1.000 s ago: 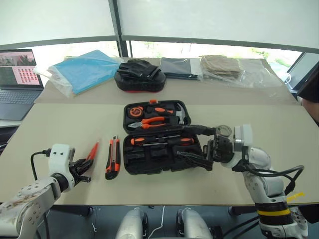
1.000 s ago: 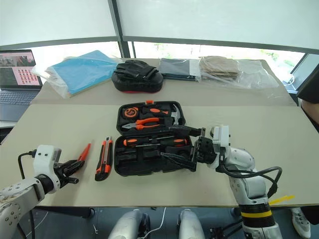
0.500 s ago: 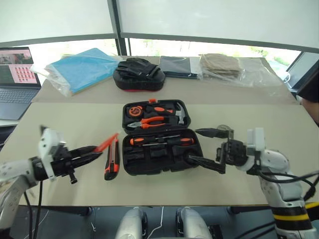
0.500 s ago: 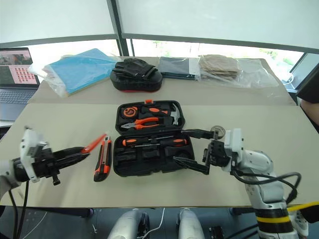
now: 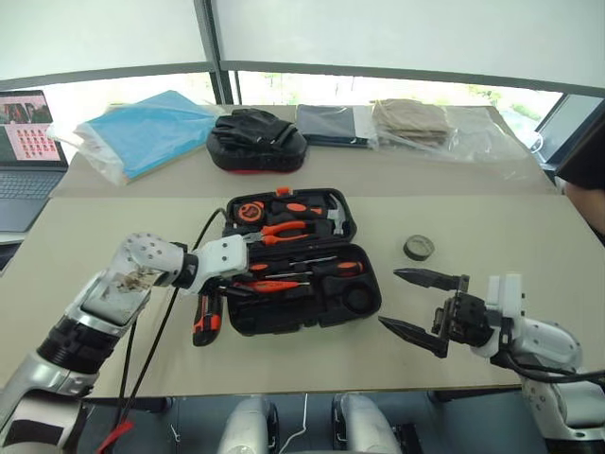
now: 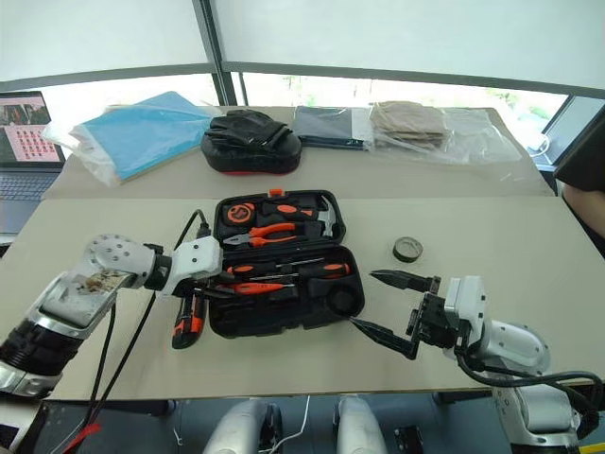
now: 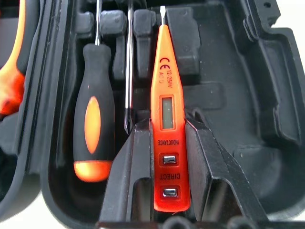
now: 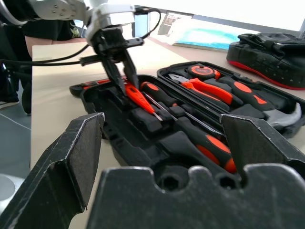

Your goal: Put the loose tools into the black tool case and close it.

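- I have my left gripper (image 7: 162,157) clenched on the tester pen (image 7: 164,119); the two fingers (image 7: 136,167) pinch its rear half and the blade tip points ahead of them into the black tool case (image 5: 364,284)

- The case lies open at the middle of the worktop (image 5: 113,236), hinge running side to side; the pliers (image 5: 284,230), hammer (image 5: 338,219) and tape measure (image 5: 250,211) sit in the half toward the worktop's far edge

- In the near half, two screwdrivers (image 7: 93,129) are already seated; the pen hangs just beside them, its long axis roughly parallel to theirs, over the case's near-left part

- That is what the coming move turns on, as I judge it; the pen's axis has to line up with a long recess before I lower and let go; I cannot tell whether it already touches the moulding

- The utility knife (image 5: 205,317) lies on the worktop just outside the case's left end, nearest my left arm

- The tape roll (image 5: 419,248) sits on the worktop right of the case, toward the right edge; my right gripper (image 5: 421,305) hovers near the near edge with its jaws spread wide and empty, the roll lying just beyond it; that arm is plainly the closer one for it

- Lid not yet closed; knife and roll still out
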`<act>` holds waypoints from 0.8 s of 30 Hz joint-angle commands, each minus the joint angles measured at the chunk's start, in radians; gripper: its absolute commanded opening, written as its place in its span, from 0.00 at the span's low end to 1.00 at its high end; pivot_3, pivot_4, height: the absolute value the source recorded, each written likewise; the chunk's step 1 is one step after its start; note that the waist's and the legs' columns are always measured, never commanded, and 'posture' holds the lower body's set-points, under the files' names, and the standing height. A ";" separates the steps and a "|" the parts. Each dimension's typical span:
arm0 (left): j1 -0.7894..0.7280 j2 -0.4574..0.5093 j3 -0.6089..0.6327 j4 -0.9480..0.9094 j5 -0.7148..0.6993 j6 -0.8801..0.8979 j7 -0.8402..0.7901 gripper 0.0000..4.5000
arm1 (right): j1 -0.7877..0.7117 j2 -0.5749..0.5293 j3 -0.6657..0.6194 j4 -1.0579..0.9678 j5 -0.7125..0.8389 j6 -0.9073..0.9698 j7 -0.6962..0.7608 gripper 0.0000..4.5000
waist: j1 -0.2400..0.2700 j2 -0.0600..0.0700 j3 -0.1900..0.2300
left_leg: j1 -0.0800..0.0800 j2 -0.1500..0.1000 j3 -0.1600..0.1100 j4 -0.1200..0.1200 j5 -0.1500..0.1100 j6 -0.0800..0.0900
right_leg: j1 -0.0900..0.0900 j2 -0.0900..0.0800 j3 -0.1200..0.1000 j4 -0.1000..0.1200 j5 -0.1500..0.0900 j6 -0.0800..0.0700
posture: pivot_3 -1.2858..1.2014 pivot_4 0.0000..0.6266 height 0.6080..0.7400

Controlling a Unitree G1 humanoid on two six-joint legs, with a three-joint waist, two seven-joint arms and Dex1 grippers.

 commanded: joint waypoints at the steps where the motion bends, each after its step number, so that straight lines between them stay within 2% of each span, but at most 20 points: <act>1: -0.023 -0.010 -0.017 -0.003 0.025 0.026 -0.003 0.11 | 0.008 0.000 -0.019 -0.043 0.011 -0.006 -0.022 1.00 | 0.002 0.000 0.000 | 0.000 0.000 0.000 0.001 0.000 0.000 | 0.000 0.000 0.000 0.000 0.000 0.000 | 0.52 0.24 1.00; 9: -0.037 -0.013 -0.092 -0.025 0.102 0.122 0.005 0.11 | -0.020 0.010 -0.003 -0.038 0.009 -0.010 -0.041 1.00 | 0.003 0.000 0.000 | 0.002 0.000 0.000 0.001 0.000 0.000 | 0.002 0.000 0.000 0.000 0.000 0.001 | 0.52 0.24 1.00; 18: -0.023 -0.032 -0.114 -0.087 0.090 0.252 0.007 0.11 | -0.041 0.020 0.019 -0.039 0.010 0.000 -0.054 1.00 | 0.002 0.000 0.000 | 0.003 0.000 0.000 0.001 0.000 0.000 | 0.003 0.000 0.001 0.001 0.000 0.001 | 0.52 0.24 1.00; 20: -0.021 -0.037 -0.093 -0.101 0.079 0.257 0.020 0.33 | -0.050 0.021 0.024 -0.033 0.008 0.001 -0.055 1.00 | 0.002 0.000 0.000 | 0.003 0.000 0.000 0.001 0.000 0.000 | 0.003 0.000 0.001 0.001 0.000 0.001 | 0.52 0.24 1.00; 21: -0.022 -0.033 -0.087 -0.109 0.068 0.253 0.007 0.37 | -0.053 0.020 0.026 -0.029 0.008 0.000 -0.056 1.00 | 0.002 0.000 0.000 | 0.003 0.000 0.000 0.001 0.000 0.000 | 0.003 0.000 0.001 0.002 0.000 0.001 | 0.52 0.24 1.00; 24: -0.038 -0.054 -0.034 -0.110 0.048 0.237 0.032 0.60 | -0.055 0.017 0.029 -0.025 0.011 0.000 -0.054 1.00 | 0.004 0.000 0.000 | 0.003 0.000 -0.001 0.001 0.000 0.000 | 0.003 0.000 0.001 0.002 0.000 0.000 | 0.52 0.24 1.00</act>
